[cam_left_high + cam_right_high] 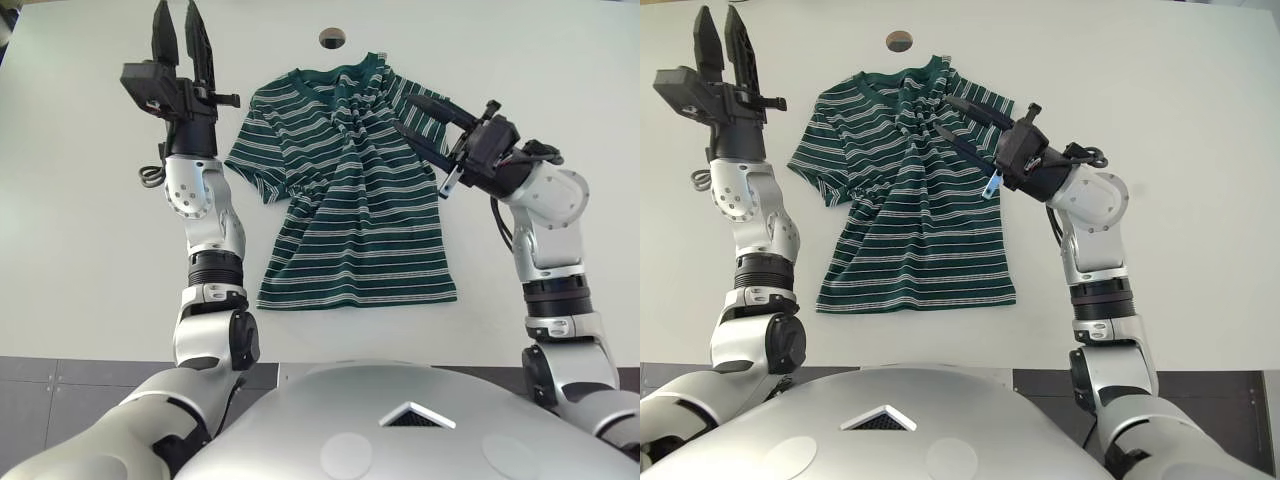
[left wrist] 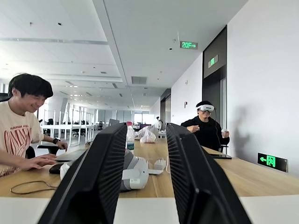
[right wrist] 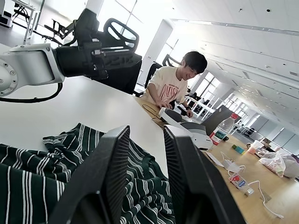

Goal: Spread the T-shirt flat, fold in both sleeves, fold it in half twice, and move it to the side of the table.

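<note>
While hovering over the bunched right-side shoulder of the T-shirt (image 1: 350,220) mid-table (image 1: 80,250), holds right gripper (image 1: 402,112) fingers apart, probably to pinch and pull flat. Parks left gripper (image 1: 177,15) high alongside, fingers apart too, out of the way.

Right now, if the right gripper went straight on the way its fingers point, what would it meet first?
Probably nothing close by: the right gripper hangs over the T-shirt's shoulder, pointing about level above the rumpled cloth beside the collar. It would pass over that cloth.
</note>
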Robot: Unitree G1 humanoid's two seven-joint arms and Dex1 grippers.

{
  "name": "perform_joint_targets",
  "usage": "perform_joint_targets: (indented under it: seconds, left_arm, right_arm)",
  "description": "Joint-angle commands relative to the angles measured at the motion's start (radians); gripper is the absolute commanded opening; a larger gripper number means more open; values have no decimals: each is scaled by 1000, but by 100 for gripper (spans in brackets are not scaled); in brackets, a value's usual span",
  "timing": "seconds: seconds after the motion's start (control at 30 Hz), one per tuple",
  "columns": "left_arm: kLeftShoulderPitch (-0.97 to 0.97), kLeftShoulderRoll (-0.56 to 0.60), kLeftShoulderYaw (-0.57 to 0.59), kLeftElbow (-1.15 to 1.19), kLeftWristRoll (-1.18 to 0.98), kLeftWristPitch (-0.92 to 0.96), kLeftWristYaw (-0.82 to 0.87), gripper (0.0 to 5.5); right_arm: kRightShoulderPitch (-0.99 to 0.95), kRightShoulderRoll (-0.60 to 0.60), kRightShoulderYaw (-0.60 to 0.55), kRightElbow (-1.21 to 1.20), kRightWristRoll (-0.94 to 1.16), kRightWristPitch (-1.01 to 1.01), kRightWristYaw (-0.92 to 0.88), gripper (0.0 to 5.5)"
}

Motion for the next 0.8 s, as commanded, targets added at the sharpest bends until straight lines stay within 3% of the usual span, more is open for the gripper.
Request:
perform_joint_targets:
  seconds: [0.03, 0.53, 0.8]
  left_arm:
    - [-2, -7, -16, -23, 31, -30, 16, 154]
    - [-6, 12, 3, -36, -15, 8, 19, 154]
    - [38, 3, -62, -134, -21, -9, -57, 154]
  right_arm:
    - [13, -30, 10, -51, 47, 19, 36, 133]
    - [93, -77, 96, -153, 99, 77, 120, 133]
    - [106, -89, 99, -168, 88, 87, 114, 133]
